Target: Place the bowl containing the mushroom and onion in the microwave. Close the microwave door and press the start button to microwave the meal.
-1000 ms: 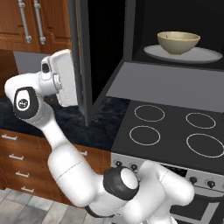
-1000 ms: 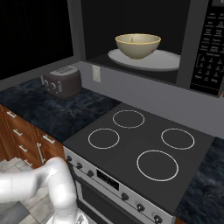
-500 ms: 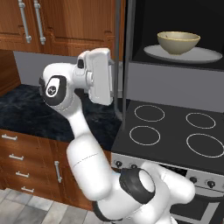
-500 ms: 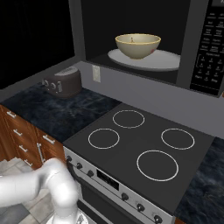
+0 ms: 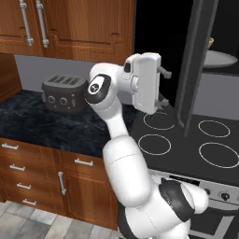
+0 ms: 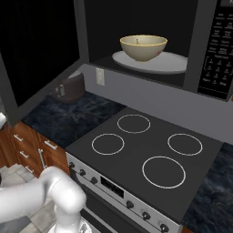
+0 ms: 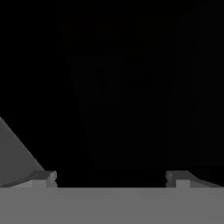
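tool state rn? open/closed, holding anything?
Tool: open, tips wide apart, nothing between them, facing the dark microwave door. Bowl already sits on the turntable plate.

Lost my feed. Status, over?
Gripper open, empty, facing wide black microwave door. Pale cream bowl on white turntable plate inside. Door partly open, nothing blocking.

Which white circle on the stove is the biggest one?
The ring at the front right of the stove in the right base view. It looks wider than the other three rings.
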Controlling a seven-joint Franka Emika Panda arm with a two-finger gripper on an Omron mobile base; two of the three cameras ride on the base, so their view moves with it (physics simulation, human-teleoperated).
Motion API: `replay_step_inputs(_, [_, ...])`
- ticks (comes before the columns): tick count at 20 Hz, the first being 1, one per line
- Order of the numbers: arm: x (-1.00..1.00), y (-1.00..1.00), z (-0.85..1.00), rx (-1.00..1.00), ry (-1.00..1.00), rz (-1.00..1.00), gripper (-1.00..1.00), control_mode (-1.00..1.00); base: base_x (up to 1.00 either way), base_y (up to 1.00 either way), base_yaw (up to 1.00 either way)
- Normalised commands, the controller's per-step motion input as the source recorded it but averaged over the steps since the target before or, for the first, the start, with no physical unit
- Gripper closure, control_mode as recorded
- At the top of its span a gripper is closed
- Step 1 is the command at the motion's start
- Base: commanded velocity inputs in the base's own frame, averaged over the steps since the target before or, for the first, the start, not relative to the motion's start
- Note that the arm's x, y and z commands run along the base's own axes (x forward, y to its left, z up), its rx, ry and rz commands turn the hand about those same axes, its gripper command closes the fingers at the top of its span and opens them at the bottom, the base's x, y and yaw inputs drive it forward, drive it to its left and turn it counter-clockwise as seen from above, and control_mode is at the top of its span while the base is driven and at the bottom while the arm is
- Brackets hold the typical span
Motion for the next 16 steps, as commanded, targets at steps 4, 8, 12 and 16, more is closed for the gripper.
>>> replay_step_inputs(4, [-0.41,-0.98,0.00,0.00,-0.09,-0.11,-1.00,-1.00,0.00,0.00,0.00])
replay_step_inputs(8, [-0.19,-0.85,0.03,0.01,-0.10,-0.05,-1.00,-1.00,0.00,0.00,0.00])
replay_step_inputs(12, [-0.05,-0.75,0.21,0.05,-0.06,0.00,-1.00,-1.00,0.00,0.00,0.00])
replay_step_inputs(16, [0.03,-0.60,0.28,0.13,0.00,0.14,-1.00,-1.00,0.00,0.00,0.00])
